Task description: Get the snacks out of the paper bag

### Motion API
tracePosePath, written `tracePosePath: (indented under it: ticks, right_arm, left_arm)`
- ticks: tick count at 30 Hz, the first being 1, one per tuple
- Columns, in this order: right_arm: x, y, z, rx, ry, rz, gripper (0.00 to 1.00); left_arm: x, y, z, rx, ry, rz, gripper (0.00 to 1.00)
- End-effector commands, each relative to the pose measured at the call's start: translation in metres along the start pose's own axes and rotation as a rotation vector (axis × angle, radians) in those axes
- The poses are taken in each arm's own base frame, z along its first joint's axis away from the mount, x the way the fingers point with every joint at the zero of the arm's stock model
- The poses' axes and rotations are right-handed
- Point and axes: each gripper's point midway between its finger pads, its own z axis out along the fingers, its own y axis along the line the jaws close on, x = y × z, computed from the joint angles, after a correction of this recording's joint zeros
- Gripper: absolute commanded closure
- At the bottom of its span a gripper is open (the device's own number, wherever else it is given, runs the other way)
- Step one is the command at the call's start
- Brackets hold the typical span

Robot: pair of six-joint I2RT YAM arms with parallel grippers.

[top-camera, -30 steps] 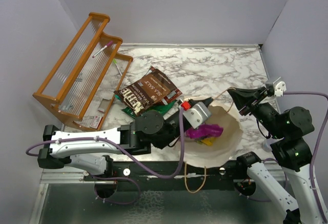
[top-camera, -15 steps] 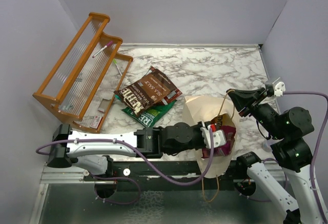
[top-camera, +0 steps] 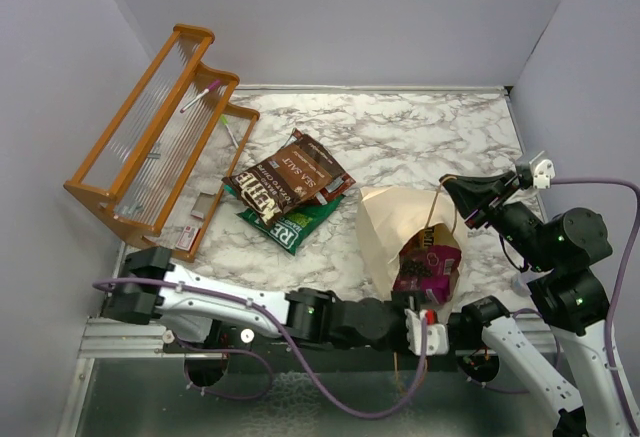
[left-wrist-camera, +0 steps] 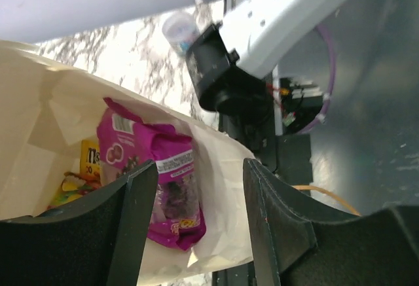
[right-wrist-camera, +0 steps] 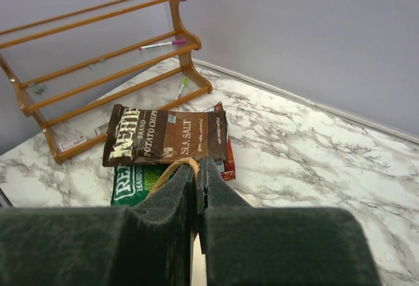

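The cream paper bag point(top-camera: 385, 232) lies on the marble, its mouth facing the near edge. My right gripper point(top-camera: 464, 204) is shut on its brown cord handle point(right-wrist-camera: 171, 170), which is pinched at the fingertips point(right-wrist-camera: 198, 163). A magenta snack packet point(top-camera: 424, 270) lies inside the bag's mouth. Deeper inside the bag point(left-wrist-camera: 39, 135) are small yellow packets point(left-wrist-camera: 88, 158). My left gripper point(top-camera: 424, 329) hangs at the near edge just in front of the mouth, open and holding nothing point(left-wrist-camera: 200, 168); the magenta packet point(left-wrist-camera: 160, 181) lies beyond its fingers. Brown point(top-camera: 288, 179), green point(top-camera: 293, 225) and red point(right-wrist-camera: 227, 168) packets lie on the table left of the bag.
An orange wooden rack point(top-camera: 150, 137) with a pink pen point(top-camera: 200, 95) stands at the back left. Small flat items lie at its foot point(top-camera: 200, 209). A small translucent cup point(left-wrist-camera: 181, 29) sits by the right arm's base point(top-camera: 485, 317). Grey walls close in the table.
My left gripper held up the bag's rim, opened, let it go and backed off to the near edge. The bag stayed open. The right gripper held still.
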Motion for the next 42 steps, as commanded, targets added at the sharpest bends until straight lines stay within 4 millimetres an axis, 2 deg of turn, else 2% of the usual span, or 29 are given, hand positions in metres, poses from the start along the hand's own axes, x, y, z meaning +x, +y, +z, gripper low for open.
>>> tracePosePath:
  ticks: [1,3,5,8,10,12,14,20,24,28,30,34,42]
  right_arm:
    - [-0.011,0.003,0.000,-0.017,-0.029,-0.022,0.98]
    - [-0.012,0.004,-0.001,-0.020,-0.030,-0.021,0.98]
    - [-0.013,0.004,-0.002,-0.020,-0.033,-0.021,0.98]
    - [-0.014,0.005,-0.003,-0.019,-0.037,-0.022,0.98]
    - [-0.014,0.005,-0.004,-0.019,-0.039,-0.023,0.98]
    - [-0.014,0.005,-0.005,-0.017,-0.039,-0.025,0.98]
    - [-0.014,0.005,-0.005,-0.016,-0.040,-0.027,0.98]
    - [-0.014,0.005,-0.006,-0.017,-0.040,-0.030,0.98]
    - [-0.015,0.007,-0.007,-0.024,-0.042,-0.026,0.98]
    - [-0.016,0.007,-0.008,-0.021,-0.045,-0.027,0.98]
    - [-0.017,0.007,-0.010,-0.019,-0.049,-0.029,0.98]
    - [-0.017,0.006,-0.010,-0.014,-0.048,-0.029,0.98]
    - [-0.017,0.005,-0.010,-0.009,-0.053,-0.029,0.98]
  left_arm:
    - [0.021,0.013,0.028,-0.155,0.084,0.165,0.42]
    - [0.034,0.017,0.039,-0.186,0.144,0.232,0.42]
    - [0.048,0.020,0.047,-0.204,0.191,0.288,0.38]
    - [0.063,0.027,0.055,-0.211,0.231,0.289,0.21]
    - [0.069,0.033,0.057,-0.225,0.240,0.280,0.18]
    - [0.085,0.035,0.062,-0.233,0.273,0.270,0.16]
    - [0.095,0.037,0.064,-0.242,0.289,0.252,0.06]
    - [0.116,0.032,0.078,-0.246,0.296,0.221,0.05]
    - [0.133,0.052,0.080,-0.367,0.360,0.249,0.05]
    - [0.150,0.078,0.077,-0.455,0.429,0.255,0.11]
    - [0.151,0.087,0.072,-0.494,0.452,0.268,0.20]
    - [0.138,0.090,0.068,-0.495,0.441,0.270,0.46]
    - [0.111,0.097,0.048,-0.496,0.430,0.260,0.73]
